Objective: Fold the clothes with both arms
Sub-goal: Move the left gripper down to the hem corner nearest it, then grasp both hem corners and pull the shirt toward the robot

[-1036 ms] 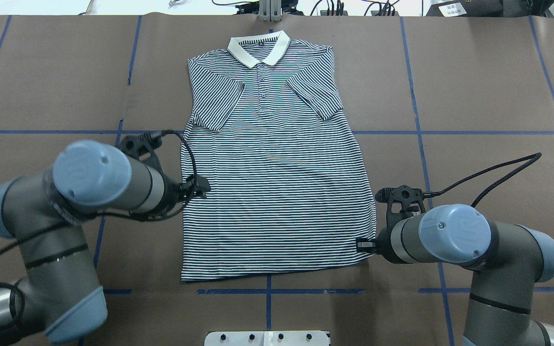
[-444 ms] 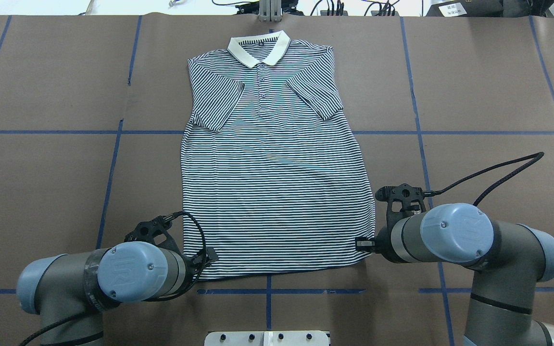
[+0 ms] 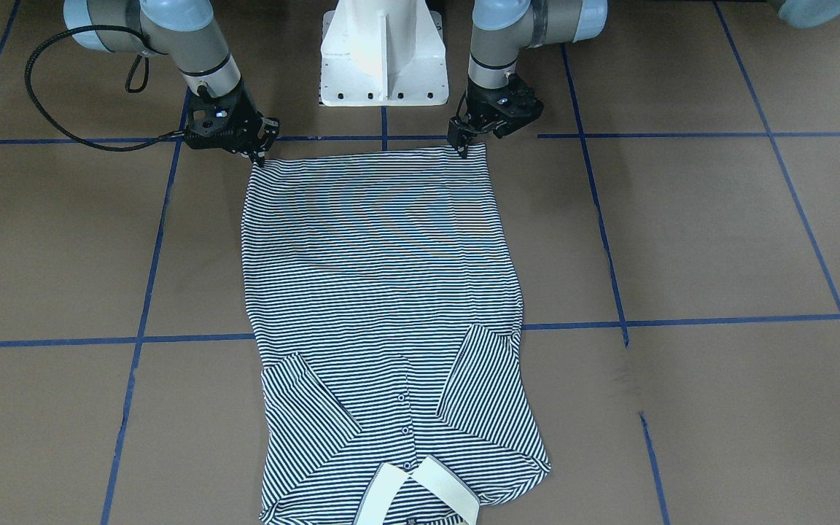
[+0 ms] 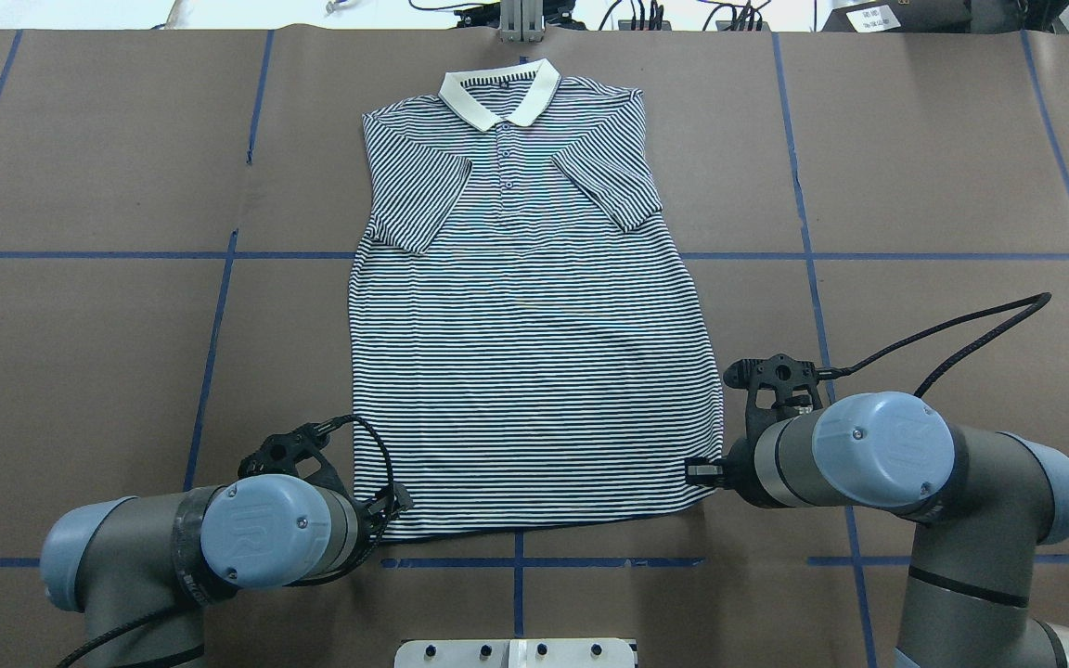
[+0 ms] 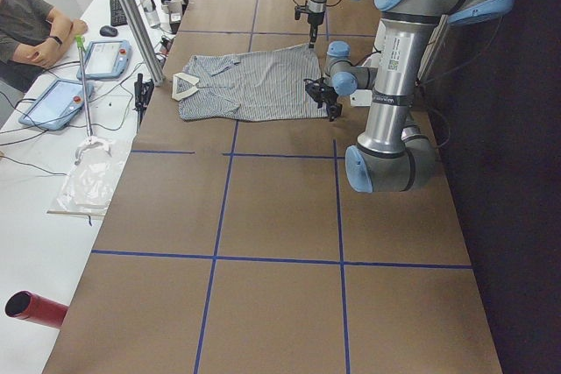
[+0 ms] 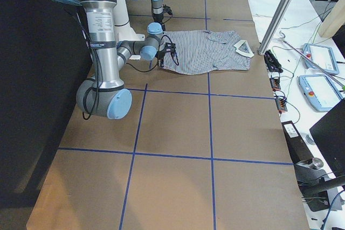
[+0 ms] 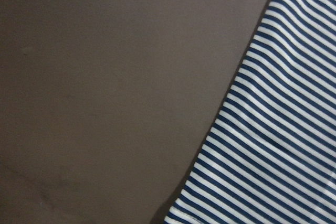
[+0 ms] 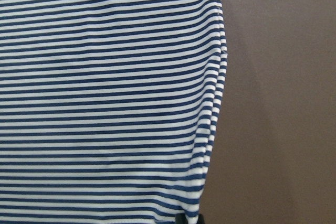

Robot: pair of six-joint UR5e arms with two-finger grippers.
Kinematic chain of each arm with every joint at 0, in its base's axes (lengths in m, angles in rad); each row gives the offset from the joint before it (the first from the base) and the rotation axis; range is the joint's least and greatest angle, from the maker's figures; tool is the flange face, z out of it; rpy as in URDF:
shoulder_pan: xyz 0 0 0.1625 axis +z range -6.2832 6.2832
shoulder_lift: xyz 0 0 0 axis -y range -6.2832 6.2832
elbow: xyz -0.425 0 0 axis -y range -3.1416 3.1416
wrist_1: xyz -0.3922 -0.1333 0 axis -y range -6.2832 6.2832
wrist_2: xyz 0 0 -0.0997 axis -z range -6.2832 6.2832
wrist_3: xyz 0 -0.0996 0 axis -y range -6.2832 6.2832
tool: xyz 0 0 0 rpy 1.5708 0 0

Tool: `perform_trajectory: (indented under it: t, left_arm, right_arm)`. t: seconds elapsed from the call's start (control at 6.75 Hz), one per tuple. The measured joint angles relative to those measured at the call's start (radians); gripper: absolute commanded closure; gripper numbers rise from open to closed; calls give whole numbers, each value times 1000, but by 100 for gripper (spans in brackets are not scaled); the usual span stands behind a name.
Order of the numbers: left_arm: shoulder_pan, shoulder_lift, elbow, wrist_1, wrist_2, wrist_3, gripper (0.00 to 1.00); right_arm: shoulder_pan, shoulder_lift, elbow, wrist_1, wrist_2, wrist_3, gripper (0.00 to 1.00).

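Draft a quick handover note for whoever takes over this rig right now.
Left hand: at the near-left hem corner of the shirt; grip cannot be told.
Right hand: at the near-right hem corner; gripping it.
The shirt lies flat on the table, collar far from the robot.
Done: both sleeves turned in over the chest.
To do: likely lift the hem and fold it towards the collar.
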Motion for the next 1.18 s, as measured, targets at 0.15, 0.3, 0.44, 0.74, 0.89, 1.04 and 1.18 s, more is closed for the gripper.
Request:
perform_trajectory:
  t: [0.15,0.3,0.44,0.74,0.89,1.04,1.18]
  left_arm:
    - [0,-1,4,0,0,-1,45]
    - [1,-2,3,1,1,-2,83]
    - [1,-3,0,2,0,-3,100]
    - [1,-6,-6,2,0,-3,100]
    - [1,-8,-11,2,-1,-3,100]
    - [-1,-7,-26,2,-1,-3,100]
    - [-4,2,-63,5,-2,-1,100]
  right_arm:
    - [0,0,0,0,0,0,100]
    - [1,0,0,0,-1,0,100]
    - [1,-1,-1,0,-2,0,100]
    - [1,-1,-1,0,-1,0,100]
    - [2,-1,-1,0,-1,0,100]
    - [3,-2,0,0,1,-1,100]
    - [5,-6,9,0,6,-1,100]
